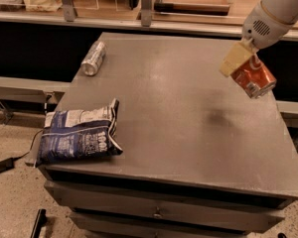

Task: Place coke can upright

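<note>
Grey and matte, the tabletop (179,148) fills most of the camera view. It sits on a cabinet whose drawer fronts (159,209) show along the bottom edge. Behind it lies a dark gap, then a wooden shelf (198,4) crossed by metal uprights. A speckled floor (15,202) shows at lower left, with a black cable (5,163) lying on it.

At upper right the white arm (275,6) reaches down from the corner, and its claw (245,68) hangs over the right rear part of the tabletop, close to the right edge. The claw is clamped on the coke can (254,78). One pale beige finger (234,59) presses the can's upper left side, and the other finger is hidden behind the can. The red can is in the air, clear of the surface and tilted, its silver end turned down and to the right. A soft shadow (221,117) sits on the tabletop below and a little to the left of it.

Well apart from the claw, a silver can (93,58) lies on its side near the left rear corner, its round end facing the camera. Nearer the front left corner a blue and white chip bag (79,134) lies flat and crumpled, its left end just over the edge.
</note>
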Controlling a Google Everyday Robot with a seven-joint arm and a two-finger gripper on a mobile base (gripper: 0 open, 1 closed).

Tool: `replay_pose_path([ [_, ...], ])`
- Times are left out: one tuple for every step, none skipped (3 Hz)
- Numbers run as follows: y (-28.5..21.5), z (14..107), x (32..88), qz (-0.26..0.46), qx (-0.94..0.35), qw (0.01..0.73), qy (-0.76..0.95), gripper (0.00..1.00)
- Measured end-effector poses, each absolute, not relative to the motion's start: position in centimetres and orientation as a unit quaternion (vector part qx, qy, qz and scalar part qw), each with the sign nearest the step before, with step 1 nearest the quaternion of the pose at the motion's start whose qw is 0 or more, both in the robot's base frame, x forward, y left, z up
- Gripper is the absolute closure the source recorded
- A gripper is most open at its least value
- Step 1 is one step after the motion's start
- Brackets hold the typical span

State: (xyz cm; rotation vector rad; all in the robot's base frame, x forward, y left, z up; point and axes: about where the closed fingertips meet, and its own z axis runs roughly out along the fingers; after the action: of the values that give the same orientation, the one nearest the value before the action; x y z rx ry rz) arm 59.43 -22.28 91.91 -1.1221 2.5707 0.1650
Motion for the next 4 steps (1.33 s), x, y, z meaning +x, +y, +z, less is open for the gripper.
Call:
replay_pose_path([
  [-21.8,92.2,58.9,0.067,-0.393,0.177,0.9,1.0],
  [-19.4,94.3,57.2,0.084,-0.446,0.257,0.853,1.0],
  [-16.9,96.9,54.8,0.097,-0.49,0.344,0.795,1.0],
  [-15.4,99.7,52.4,0.133,-0.52,0.431,0.726,1.0],
])
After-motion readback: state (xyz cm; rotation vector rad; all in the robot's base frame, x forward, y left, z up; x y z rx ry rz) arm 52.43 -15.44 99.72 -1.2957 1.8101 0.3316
